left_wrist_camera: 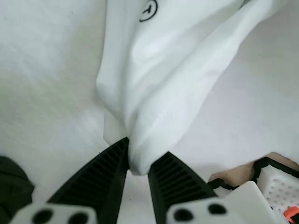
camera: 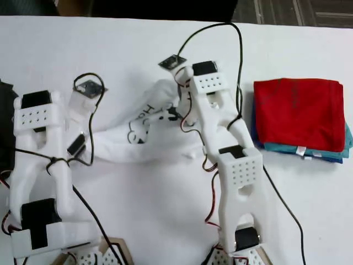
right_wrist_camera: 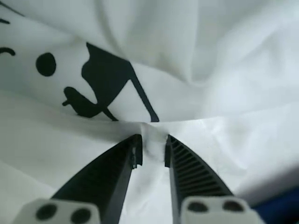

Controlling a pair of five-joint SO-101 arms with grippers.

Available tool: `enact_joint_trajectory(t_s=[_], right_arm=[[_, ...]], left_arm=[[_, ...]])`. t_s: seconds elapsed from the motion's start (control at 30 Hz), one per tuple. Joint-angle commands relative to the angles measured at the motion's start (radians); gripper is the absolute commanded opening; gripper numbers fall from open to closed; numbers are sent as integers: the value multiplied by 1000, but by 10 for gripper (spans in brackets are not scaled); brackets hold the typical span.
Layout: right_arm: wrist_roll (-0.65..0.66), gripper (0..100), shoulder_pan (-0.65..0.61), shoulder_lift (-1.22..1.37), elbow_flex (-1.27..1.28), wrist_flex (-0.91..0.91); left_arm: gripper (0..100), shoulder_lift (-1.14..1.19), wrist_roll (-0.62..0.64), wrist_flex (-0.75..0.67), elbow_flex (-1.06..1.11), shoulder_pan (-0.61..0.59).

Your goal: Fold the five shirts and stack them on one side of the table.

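Pinched at both ends: the white shirt [camera: 138, 135]

The left gripper [left_wrist_camera: 138, 161] is closed on a fold of it. It lies crumpled mid-table, black lettering showing. The right gripper [right_wrist_camera: 152, 148] nips the printed cloth. The folded shirts [camera: 300, 113], red on top, are stacked at the right of the white table [camera: 110, 49].

I have the loose shirt [camera: 138, 135] lying mid-table [camera: 110, 49] between my two arms, its left end in my left gripper [left_wrist_camera: 138, 163] and its right part in my right gripper [right_wrist_camera: 153, 149]. The folded stack [camera: 300, 118] sits apart on the right side.
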Motion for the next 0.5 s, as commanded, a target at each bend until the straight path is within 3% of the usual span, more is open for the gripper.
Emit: enact_joint_trajectory(t_s=[0.0,0.3,0.47], right_arm=[[5,32,7,-99,-97,41],[3,20,2,-165,-175,77],[3,20,-2,-361,-127,79]], left_arm=[[25,-8,2,-5,-39,0],[25,-8,2,0,-39,0],[25,-17,8,0,-65,0]])
